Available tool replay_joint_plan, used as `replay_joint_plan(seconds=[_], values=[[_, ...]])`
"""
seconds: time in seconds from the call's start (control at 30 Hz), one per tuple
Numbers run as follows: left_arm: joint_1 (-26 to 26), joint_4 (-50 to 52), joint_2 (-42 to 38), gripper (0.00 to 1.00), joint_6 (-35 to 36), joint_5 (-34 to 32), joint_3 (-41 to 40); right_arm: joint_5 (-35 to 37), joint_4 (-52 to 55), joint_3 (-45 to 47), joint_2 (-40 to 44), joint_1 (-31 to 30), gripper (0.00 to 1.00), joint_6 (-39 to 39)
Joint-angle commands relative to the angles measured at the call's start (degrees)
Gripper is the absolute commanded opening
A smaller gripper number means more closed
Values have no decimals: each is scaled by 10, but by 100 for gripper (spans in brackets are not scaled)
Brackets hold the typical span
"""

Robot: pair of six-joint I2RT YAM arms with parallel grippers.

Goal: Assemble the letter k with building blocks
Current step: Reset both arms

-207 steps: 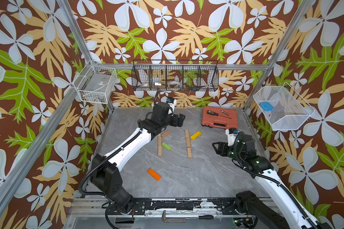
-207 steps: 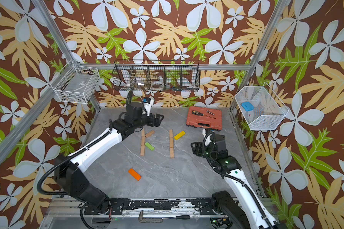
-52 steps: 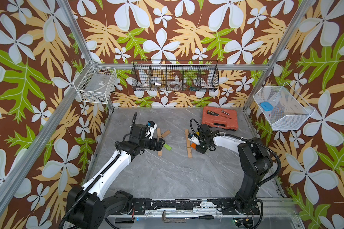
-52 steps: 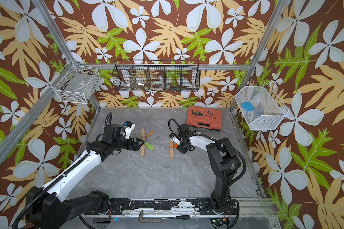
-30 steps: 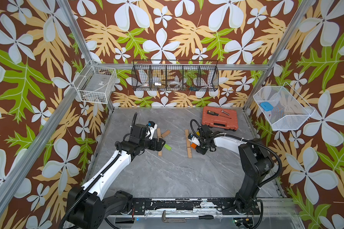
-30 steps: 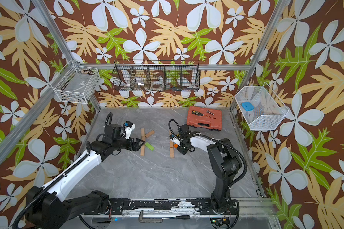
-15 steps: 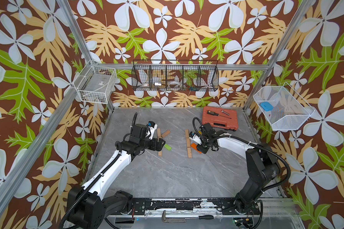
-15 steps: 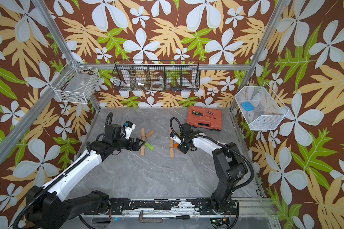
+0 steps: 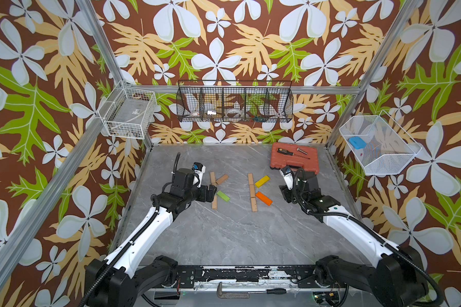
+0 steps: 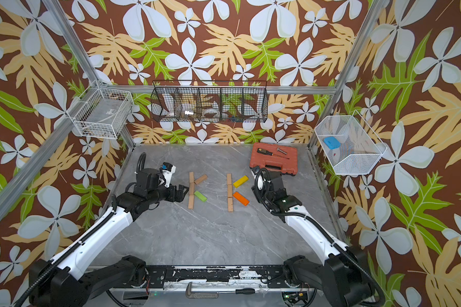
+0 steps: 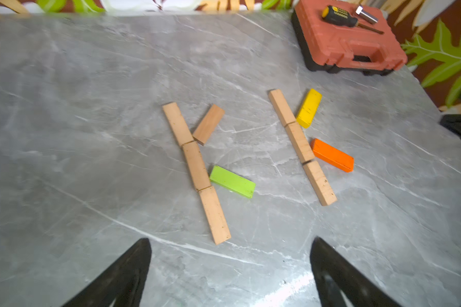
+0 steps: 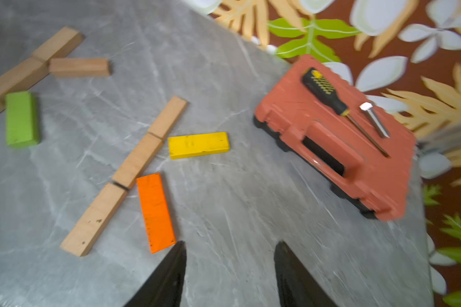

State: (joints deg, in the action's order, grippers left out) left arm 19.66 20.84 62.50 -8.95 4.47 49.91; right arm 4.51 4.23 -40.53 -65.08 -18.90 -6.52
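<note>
Both top views show two letter shapes laid flat in the far half of the grey counter (image 9: 224, 239). Toward the left edge, a left row (image 11: 196, 164) of three bare wooden planks lies end to end, running front to back. A short bare plank (image 11: 208, 124) slants off its far part and a green plank (image 11: 232, 181) slants off its near part, both on the side facing the counter's middle. Near the counter's middle, a right row (image 11: 300, 142) of three bare planks has a yellow plank (image 11: 309, 107) slanting by its far part and an orange plank (image 11: 333, 155) by its near part. The left hand (image 11: 232, 247) sits just beside the left row on its left-edge side, fingers spread wide with nothing between them. The right hand (image 12: 230, 249) is near the orange plank on its right-edge side, fingers apart and empty. A red tool case (image 11: 343, 45) sits in the far right corner with a screwdriver (image 11: 341, 16) on its lid.
</note>
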Motion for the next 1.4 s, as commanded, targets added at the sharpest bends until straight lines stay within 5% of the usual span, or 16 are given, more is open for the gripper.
replay_joint_plan(seconds=[0.0,0.13,0.3,0.5,0.7,0.77,0.93,1.1,1.23,1.3,1.37], values=[[0,-48,-34,99,-37,-119,-20,123,-114,66,47,14,69,84],[0,-114,-94,100,-112,-243,-88,198,-186,146,87,63,98,126],[1,-271,-166,100,-143,-392,-226,209,-291,208,55,166,100,194],[-6,-479,-178,100,-60,-536,-357,223,-398,196,-91,178,98,135],[-61,-599,-105,100,-14,-499,-401,155,-493,212,-123,177,94,95],[-79,-653,-84,100,3,-464,-424,118,-515,222,-119,176,100,96],[-97,-755,-51,100,41,-366,-452,103,-762,299,-201,170,100,96],[-112,-863,29,100,53,-293,-446,84,-703,285,-188,175,100,94],[-134,-977,180,100,49,-261,-419,97,-680,279,-180,173,100,100],[-139,-898,139,100,26,-257,-413,98,-693,282,-184,172,100,98],[-139,-965,168,100,31,-281,-426,99,-691,281,-183,172,100,98]])
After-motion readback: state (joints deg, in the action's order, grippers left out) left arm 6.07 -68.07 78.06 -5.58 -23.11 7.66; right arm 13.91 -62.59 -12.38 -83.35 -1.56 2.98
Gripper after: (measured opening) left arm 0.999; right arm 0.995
